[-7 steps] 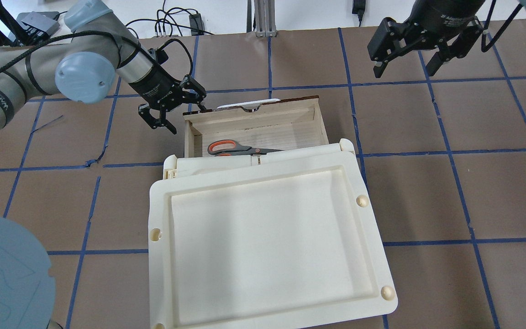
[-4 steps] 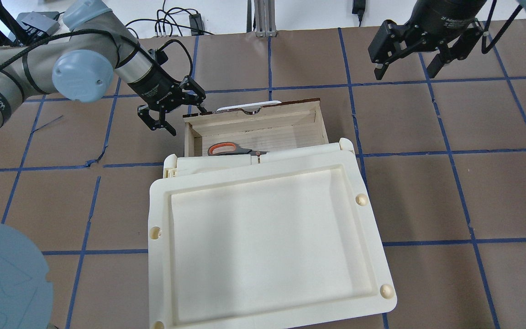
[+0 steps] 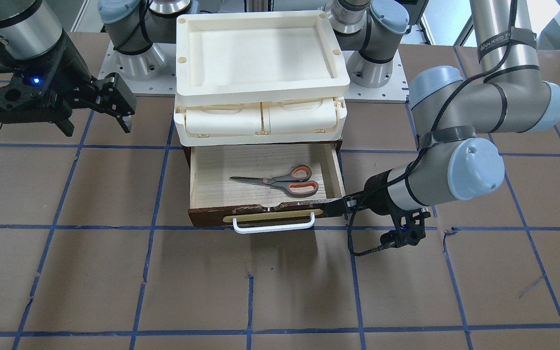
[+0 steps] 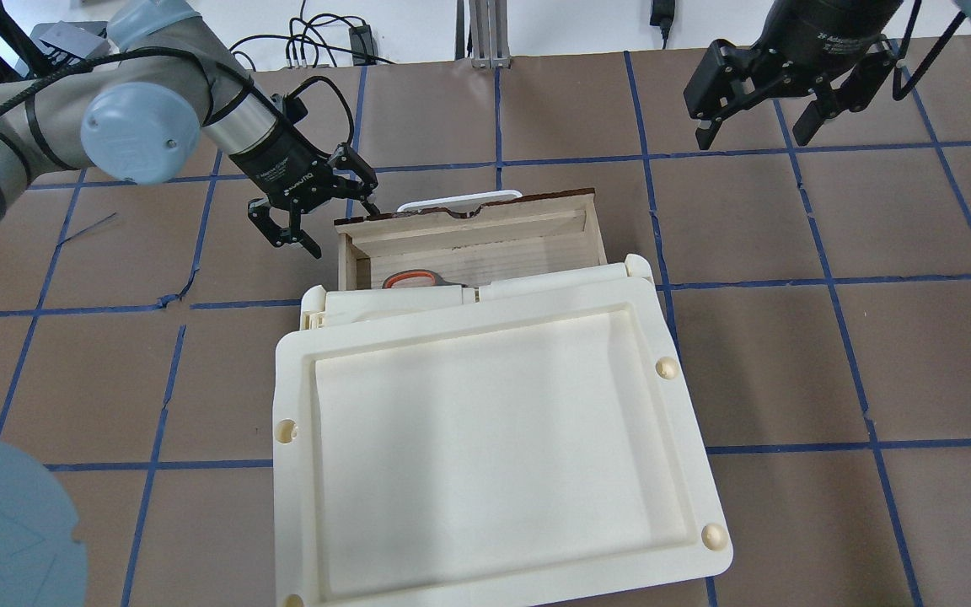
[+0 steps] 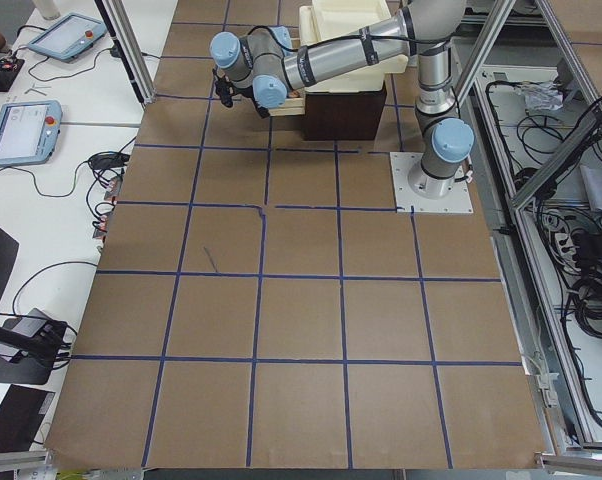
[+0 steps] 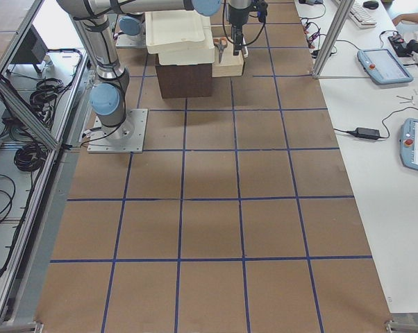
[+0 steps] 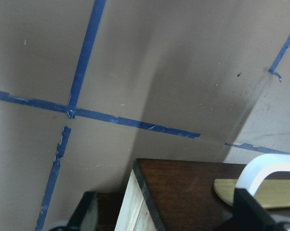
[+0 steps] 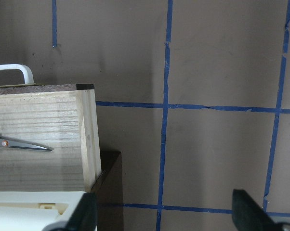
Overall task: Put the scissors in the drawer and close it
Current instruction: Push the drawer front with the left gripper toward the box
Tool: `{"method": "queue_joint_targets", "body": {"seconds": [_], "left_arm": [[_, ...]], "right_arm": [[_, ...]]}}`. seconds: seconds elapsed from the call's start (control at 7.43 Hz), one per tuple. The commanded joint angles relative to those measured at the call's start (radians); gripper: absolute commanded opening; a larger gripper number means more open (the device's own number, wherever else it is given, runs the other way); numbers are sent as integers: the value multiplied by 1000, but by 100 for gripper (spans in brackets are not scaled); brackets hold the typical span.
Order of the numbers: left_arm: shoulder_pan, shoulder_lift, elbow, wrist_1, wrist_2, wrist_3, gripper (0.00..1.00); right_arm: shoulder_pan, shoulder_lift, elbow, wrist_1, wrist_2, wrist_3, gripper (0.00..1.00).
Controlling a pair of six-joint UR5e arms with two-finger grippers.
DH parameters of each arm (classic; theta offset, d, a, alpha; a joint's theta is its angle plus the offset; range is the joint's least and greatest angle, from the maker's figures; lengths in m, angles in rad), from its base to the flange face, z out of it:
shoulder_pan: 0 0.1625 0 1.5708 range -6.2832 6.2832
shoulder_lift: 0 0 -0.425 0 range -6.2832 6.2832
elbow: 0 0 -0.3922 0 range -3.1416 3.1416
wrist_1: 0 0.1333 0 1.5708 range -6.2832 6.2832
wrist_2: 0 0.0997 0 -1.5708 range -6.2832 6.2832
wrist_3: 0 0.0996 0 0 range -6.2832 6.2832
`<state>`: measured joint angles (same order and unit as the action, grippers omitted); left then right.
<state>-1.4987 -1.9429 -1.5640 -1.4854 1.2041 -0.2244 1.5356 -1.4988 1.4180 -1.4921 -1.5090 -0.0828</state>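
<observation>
The scissors (image 3: 280, 181) lie flat in the open drawer (image 3: 207, 167), handles toward my left. In the overhead view only an orange loop (image 4: 410, 278) shows past the cream unit. The drawer's dark front (image 7: 193, 187) with its white handle (image 3: 274, 226) is partly pushed in. My left gripper (image 4: 327, 217) is open and straddles the front's left corner, with one finger (image 4: 365, 198) against the front face. It also shows in the front view (image 3: 345, 206). My right gripper (image 4: 759, 126) is open and empty, high over the table beyond the drawer's right.
The cream plastic tray unit (image 4: 485, 438) sits on top of the drawer's cabinet and overhangs the drawer's back part. The brown table has blue tape lines (image 4: 823, 278). Cables (image 4: 325, 42) lie at the far edge.
The drawer has slid toward the cabinet, pushed by my left gripper. More of the scissors is now hidden under the cream unit. The right gripper has barely moved.
</observation>
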Motion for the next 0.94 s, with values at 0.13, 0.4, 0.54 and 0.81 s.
{"method": "queue_joint_targets", "body": {"seconds": [0.13,0.4,0.54,0.81], "left_arm": [[0,15,-2,-68,0,2,100],[-2,39,-5,-99,0,2,100],[-2,38,-7,-122,2,5,100],[-2,39,-8,-165,2,16,100]], "right_arm": [[0,-1,1,0,-22,0,100],[0,-1,2,0,-22,2,100],[0,-1,4,0,-22,2,100],[0,-6,12,0,-22,2,100]]}}
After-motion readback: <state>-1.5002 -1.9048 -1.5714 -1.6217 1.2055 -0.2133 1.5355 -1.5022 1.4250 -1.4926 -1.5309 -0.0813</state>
